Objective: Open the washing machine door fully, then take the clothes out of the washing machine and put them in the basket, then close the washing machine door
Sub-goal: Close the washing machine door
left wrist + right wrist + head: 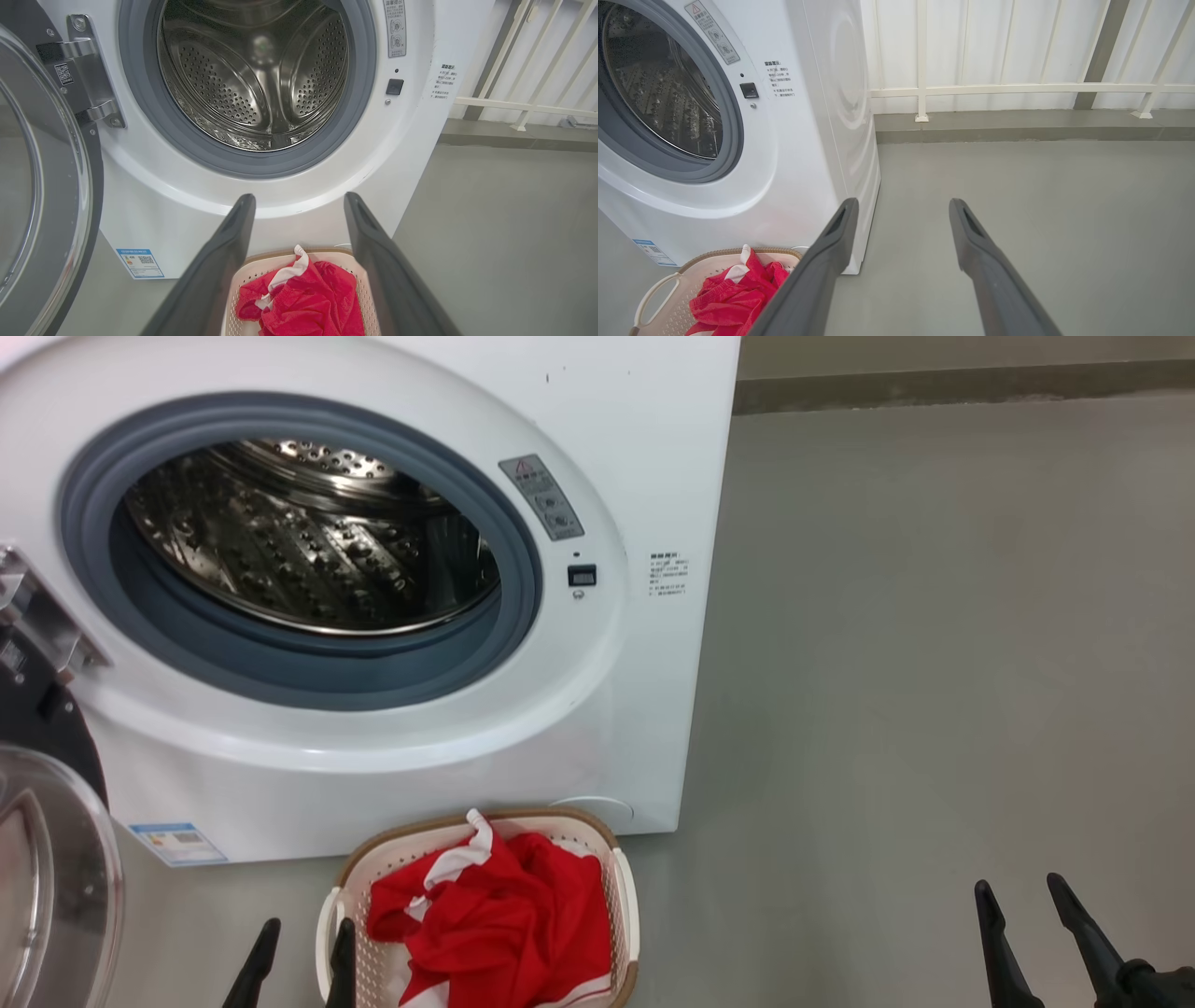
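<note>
Washing machine door swung wide open at the lower left edge of the head view, hung on a metal hinge at the left side of the washing machine. Lies to the left of the left gripper and near it, well apart from the right gripper at the lower right. By that judgement, a job for the left arm. Turns about an upright hinge line, long side of the door running up the left edge of the frame. Probably calls for a reach round its outer face, then a sweep rightward toward the grey ring.

Left gripper released, fingers spread, nothing between them, tips by the left handle of the basket. Right gripper likewise spread and empty over bare floor.

Clothes heaped red and white inside the basket at bottom centre, just in front of the machine. Drum bare steel as far as visible. Unloading apparently done, only the closing left.

No brand name readable.
- Grey warning sticker with a red triangle, upper right of the opening.
- Block of small Chinese print further right, too small to read.
- Blue-edged label at the lower left of the front.
- Small QR sticker on the hinge plate, upper left of the left wrist view.
</note>
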Robot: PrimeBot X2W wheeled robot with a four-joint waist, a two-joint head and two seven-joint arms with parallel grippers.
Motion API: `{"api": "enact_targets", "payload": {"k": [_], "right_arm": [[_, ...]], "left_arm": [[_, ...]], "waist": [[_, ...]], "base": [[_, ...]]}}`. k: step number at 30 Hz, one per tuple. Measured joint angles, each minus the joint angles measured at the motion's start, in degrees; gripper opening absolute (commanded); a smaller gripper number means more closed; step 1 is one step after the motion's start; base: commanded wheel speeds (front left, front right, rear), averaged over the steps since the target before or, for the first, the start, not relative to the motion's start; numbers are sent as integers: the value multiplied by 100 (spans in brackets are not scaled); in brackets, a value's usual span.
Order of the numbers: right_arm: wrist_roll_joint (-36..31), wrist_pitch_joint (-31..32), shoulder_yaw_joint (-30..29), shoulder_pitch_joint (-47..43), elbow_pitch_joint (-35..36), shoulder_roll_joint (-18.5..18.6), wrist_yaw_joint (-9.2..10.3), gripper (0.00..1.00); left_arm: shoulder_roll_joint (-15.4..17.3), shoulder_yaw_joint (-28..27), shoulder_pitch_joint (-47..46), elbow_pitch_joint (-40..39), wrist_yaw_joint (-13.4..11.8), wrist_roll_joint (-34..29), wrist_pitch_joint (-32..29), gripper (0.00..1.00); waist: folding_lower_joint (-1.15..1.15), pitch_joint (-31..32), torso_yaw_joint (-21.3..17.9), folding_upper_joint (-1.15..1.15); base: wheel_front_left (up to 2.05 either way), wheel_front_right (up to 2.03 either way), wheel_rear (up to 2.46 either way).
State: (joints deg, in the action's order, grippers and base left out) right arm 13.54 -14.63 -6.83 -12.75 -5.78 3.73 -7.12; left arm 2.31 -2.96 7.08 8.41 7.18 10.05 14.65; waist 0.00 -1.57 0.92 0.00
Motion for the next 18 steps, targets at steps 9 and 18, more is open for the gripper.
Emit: {"api": "enact_targets", "payload": {"k": [9,18], "right_arm": [[0,0,0,0,-2,-9,0,100],[0,0,3,0,-8,-11,0,100]], "left_arm": [[0,23,0,1,0,0,0,100],[0,16,0,-29,0,1,0,100]], "waist": [[0,-3,22,0],[0,49,41,0]], "base": [[-36,36,0],[0,0,0]]}}
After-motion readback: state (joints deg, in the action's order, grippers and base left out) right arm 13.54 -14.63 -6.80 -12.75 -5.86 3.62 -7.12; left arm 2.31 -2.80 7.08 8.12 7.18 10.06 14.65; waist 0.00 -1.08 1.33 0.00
